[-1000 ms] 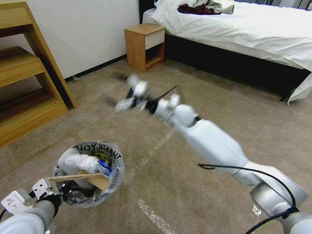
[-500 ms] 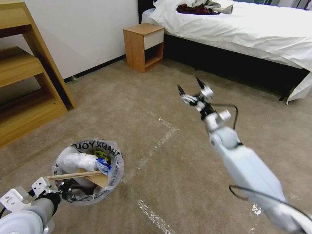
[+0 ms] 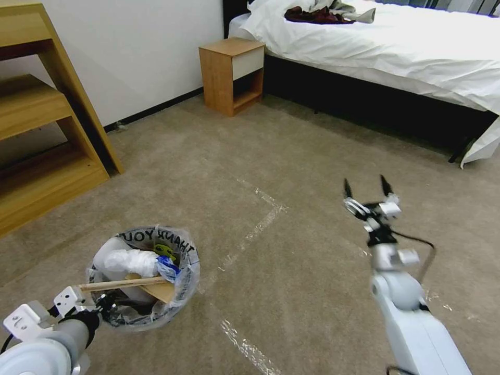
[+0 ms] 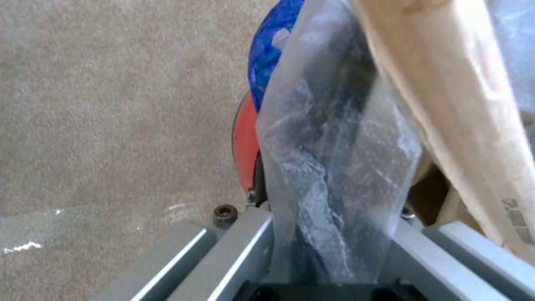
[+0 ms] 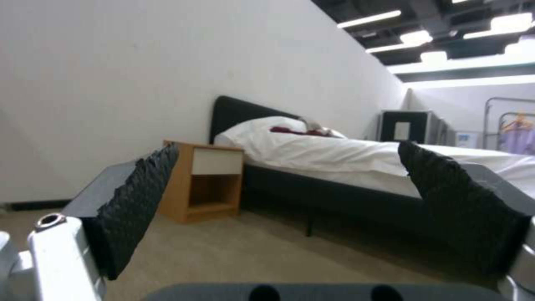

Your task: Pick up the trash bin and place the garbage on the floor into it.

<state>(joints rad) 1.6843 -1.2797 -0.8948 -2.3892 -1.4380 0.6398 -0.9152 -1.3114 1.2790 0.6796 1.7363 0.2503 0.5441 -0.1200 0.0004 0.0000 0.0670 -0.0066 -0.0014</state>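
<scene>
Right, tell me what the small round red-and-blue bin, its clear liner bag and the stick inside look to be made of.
The small round red-and-blue trash bin looks like glossy hard plastic: its smooth rim shines. Its clear liner bag is thin crinkled plastic film, see-through and printed in black. The long thin pale stick lying across the garbage looks like unfinished wood, matte and tan, though that is less certain. The left gripper pinches the bin's rim.

We see head cam high, facing down-forward over floor (image 3: 291,156); left wrist pressed against trash bin (image 4: 245,142); right wrist low, facing bed (image 5: 334,154), shared with head.
</scene>
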